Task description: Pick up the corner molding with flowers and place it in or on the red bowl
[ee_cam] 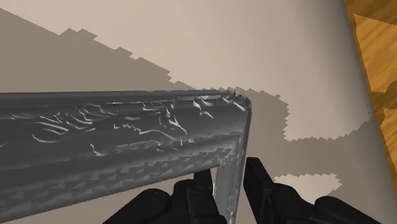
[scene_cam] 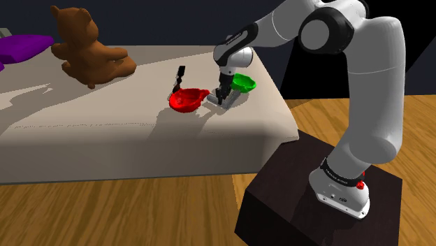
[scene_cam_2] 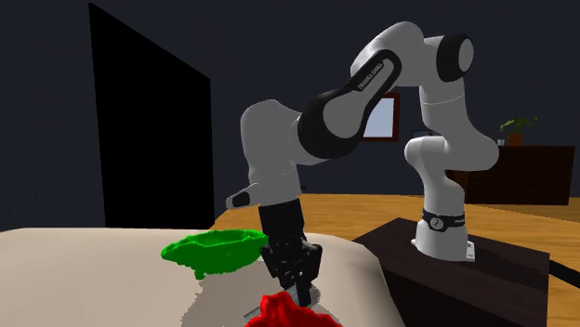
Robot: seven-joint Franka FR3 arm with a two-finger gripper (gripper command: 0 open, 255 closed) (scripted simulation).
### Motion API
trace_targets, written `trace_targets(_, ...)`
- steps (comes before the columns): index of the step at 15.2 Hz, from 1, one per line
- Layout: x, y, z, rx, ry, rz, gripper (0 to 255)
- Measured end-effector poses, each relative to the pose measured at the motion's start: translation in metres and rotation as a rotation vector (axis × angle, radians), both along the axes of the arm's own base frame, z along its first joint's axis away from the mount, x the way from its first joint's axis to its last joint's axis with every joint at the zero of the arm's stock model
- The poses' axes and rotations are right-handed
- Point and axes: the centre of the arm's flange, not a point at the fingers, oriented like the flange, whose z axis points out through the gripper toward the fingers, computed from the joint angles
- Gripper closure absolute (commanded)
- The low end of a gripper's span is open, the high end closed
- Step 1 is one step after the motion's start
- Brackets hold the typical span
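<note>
Grasp step in hand: pincer (ee_cam: 229, 172) clasped narrow on the short leg of the grey molding (ee_cam: 127, 140), seemingly not yet off the bed (scene_cam: 105, 133), just beside the red bowl (scene_cam: 187, 100). Next, probably: lift clear, carry over the bowl's rim, lower, release.
</note>
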Motion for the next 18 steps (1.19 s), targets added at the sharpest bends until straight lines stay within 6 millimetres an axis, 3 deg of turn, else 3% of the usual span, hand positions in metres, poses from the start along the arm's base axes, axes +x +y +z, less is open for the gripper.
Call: trace_targets(18, 0.001, 0.000, 0.094, -0.001, 0.001, -0.001, 255)
